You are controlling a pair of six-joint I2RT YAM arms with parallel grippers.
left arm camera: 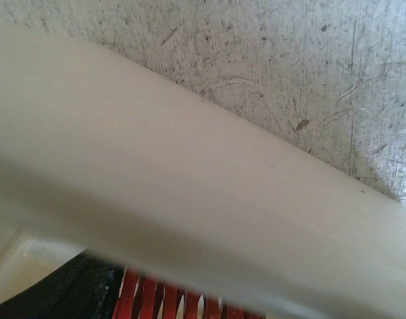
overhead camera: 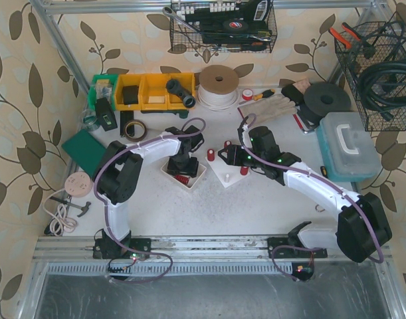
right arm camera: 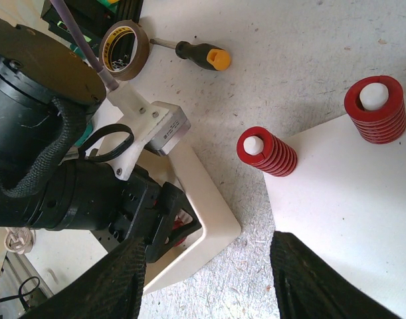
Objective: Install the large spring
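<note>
A white tray (overhead camera: 197, 174) left of centre holds red springs (overhead camera: 181, 179). My left gripper (overhead camera: 182, 163) is lowered into it. In the left wrist view the blurred tray rim (left arm camera: 189, 186) fills the frame, with red spring coils (left arm camera: 169, 302) just below it. The right wrist view shows the left gripper's black fingers (right arm camera: 164, 211) straddling a red spring in the tray; whether they press on it is unclear. My right gripper (right arm camera: 212, 279) hovers open and holds nothing, above the white base plate (right arm camera: 342, 199). Three red springs (right arm camera: 267, 151) (right arm camera: 379, 109) sit on the plate's white pegs.
A tape roll (right arm camera: 125, 40) and a yellow-handled screwdriver (right arm camera: 196, 52) lie behind the tray. Yellow bins (overhead camera: 153, 90), a cord spool (overhead camera: 218, 85), gloves (overhead camera: 276, 103) and a clear toolbox (overhead camera: 349, 143) stand along the back and right.
</note>
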